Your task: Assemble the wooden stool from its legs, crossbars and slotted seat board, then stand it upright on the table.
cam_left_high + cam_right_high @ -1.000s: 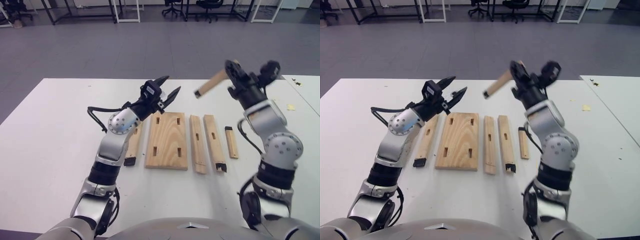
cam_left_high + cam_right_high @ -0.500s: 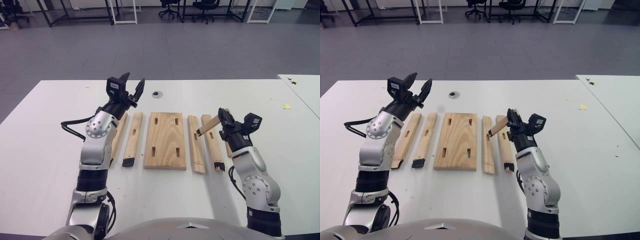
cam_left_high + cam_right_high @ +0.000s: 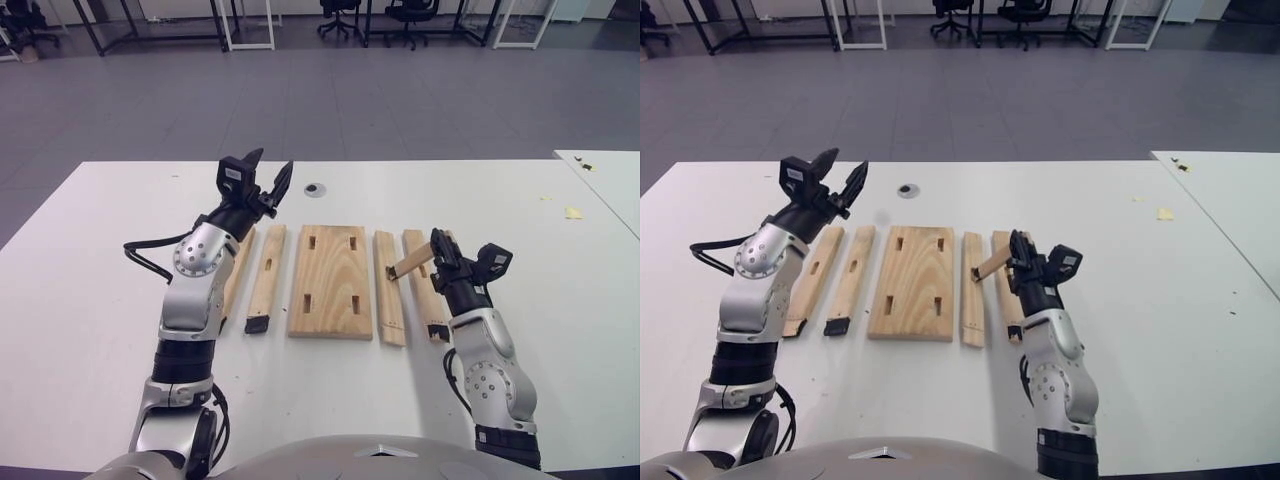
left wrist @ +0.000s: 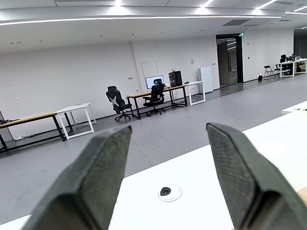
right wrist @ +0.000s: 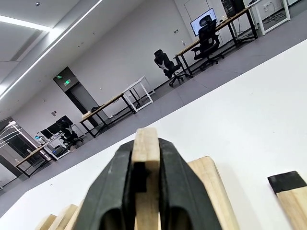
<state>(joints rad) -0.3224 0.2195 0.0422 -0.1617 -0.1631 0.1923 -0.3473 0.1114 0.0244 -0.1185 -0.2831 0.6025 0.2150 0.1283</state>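
Note:
The slotted seat board [image 3: 332, 279] lies flat at the table's middle. Two long legs [image 3: 852, 274] lie to its left and two more long pieces [image 3: 388, 296] to its right. My right gripper [image 3: 437, 254] is shut on a short wooden crossbar [image 3: 404, 267], held tilted just above the right-hand pieces; the right wrist view shows the crossbar [image 5: 146, 143] clamped between the fingers. My left gripper [image 3: 259, 179] hangs open above the far ends of the left legs, with nothing between its fingers [image 4: 100, 178].
A round cable grommet [image 3: 316, 188] sits in the table behind the seat board. A black-capped short piece [image 5: 288, 183] lies beside the right pieces. A second white table [image 3: 605, 185] stands at the right. Chairs and desks are far behind.
My right arm has come down from high above the table with the crossbar, ending low over the right-hand pieces. My left gripper has swung left, from the seat board's corner to the left legs.

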